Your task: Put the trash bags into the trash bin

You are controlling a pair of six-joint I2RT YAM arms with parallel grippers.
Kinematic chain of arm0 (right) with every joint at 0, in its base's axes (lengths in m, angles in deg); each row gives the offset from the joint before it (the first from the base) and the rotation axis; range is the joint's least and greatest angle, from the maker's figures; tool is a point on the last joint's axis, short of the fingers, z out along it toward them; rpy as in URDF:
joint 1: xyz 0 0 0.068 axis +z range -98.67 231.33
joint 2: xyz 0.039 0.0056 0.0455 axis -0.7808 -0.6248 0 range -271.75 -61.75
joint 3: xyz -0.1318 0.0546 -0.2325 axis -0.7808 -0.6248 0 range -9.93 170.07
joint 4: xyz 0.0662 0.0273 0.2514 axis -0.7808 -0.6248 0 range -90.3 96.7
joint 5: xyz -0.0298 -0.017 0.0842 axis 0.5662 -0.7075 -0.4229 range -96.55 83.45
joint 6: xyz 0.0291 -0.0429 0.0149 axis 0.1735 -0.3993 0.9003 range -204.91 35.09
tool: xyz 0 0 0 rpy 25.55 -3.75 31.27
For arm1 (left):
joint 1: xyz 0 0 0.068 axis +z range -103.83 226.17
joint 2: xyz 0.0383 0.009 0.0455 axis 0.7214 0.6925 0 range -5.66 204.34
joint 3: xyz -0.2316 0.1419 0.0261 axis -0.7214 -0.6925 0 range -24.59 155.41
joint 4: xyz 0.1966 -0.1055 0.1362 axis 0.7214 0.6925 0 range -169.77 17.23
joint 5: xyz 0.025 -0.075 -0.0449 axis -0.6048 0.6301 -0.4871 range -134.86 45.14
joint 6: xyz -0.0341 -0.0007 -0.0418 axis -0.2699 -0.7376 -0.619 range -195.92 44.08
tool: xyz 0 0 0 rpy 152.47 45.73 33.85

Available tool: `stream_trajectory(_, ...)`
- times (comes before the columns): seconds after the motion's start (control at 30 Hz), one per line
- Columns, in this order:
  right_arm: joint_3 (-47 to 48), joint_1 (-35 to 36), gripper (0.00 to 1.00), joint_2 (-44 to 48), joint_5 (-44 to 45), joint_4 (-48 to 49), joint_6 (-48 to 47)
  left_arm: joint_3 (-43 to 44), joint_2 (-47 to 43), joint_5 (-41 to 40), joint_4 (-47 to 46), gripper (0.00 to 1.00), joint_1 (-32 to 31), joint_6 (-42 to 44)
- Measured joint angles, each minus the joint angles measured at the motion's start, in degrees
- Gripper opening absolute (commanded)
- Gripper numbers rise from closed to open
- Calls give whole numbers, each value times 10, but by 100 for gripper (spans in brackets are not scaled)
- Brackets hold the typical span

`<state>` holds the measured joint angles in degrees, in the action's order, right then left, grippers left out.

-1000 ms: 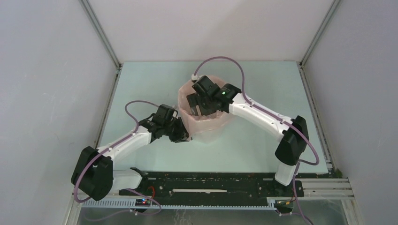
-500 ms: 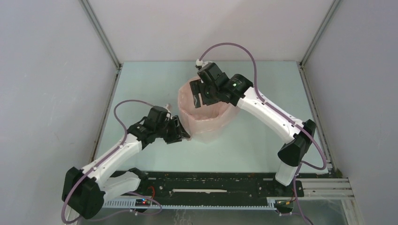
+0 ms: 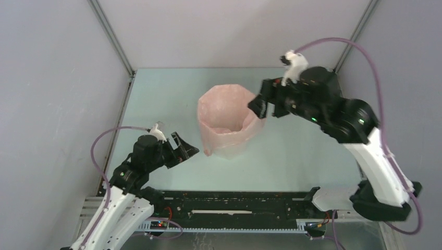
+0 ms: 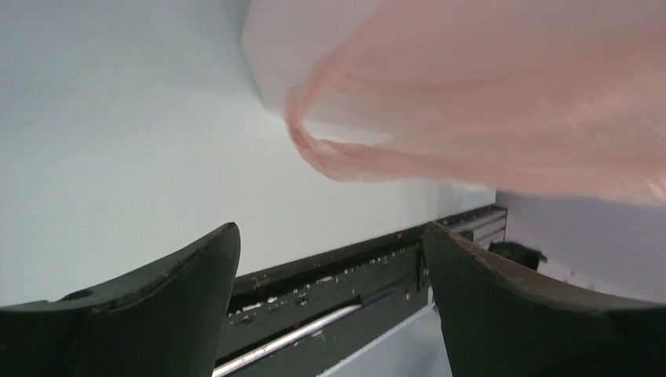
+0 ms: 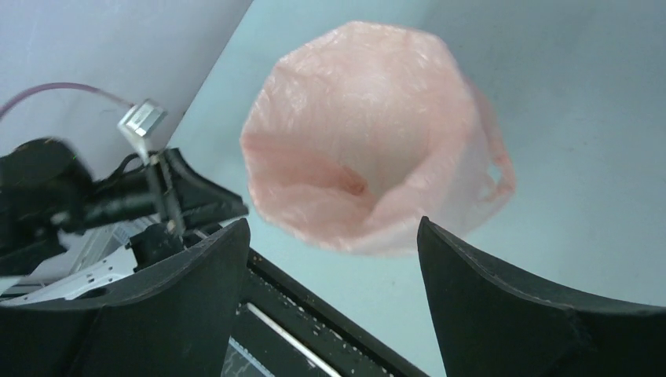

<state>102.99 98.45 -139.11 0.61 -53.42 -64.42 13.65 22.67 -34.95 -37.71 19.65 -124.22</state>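
The pale-pink trash bag (image 3: 225, 112) lines the trash bin and is folded over its rim, hiding nearly all of it. The mouth (image 5: 357, 141) stands open, and a loop handle (image 5: 496, 169) hangs down the outside. A strip of the bin's white side (image 4: 267, 63) shows under the bag's hem (image 4: 345, 161). My left gripper (image 3: 186, 146) (image 4: 330, 232) is open and empty, low and left of the bin, apart from the bag. My right gripper (image 3: 259, 102) (image 5: 334, 222) is open and empty, raised beside the bin's right rim.
A black rail (image 3: 234, 204) runs along the near edge of the pale green table (image 3: 156, 94). Grey walls with metal posts (image 3: 112, 36) close in the left, back and right. The left arm (image 5: 118, 196) shows in the right wrist view.
My left gripper opened, let go of the bag's hem and drew back to the near left. My right gripper rose out of the bin and swung right.
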Motion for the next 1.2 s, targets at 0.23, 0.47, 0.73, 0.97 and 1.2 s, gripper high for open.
stream_trajectory(0.23,-98,-34,87,159,3,-43,31,-60,150,76,-84,87,76,-45)
stream_trajectory(0.47,-157,-56,87,238,9,-80,67,-37,375,151,-208,81,72,-42)
stream_trajectory(0.73,-158,-68,88,268,26,-112,82,121,601,208,-299,80,10,-56)
stream_trajectory(0.97,-162,-81,88,271,35,-130,82,224,721,231,-363,80,-19,-111)
stream_trajectory(1.2,-164,-97,88,264,28,-130,79,386,847,231,-387,81,-51,-154)
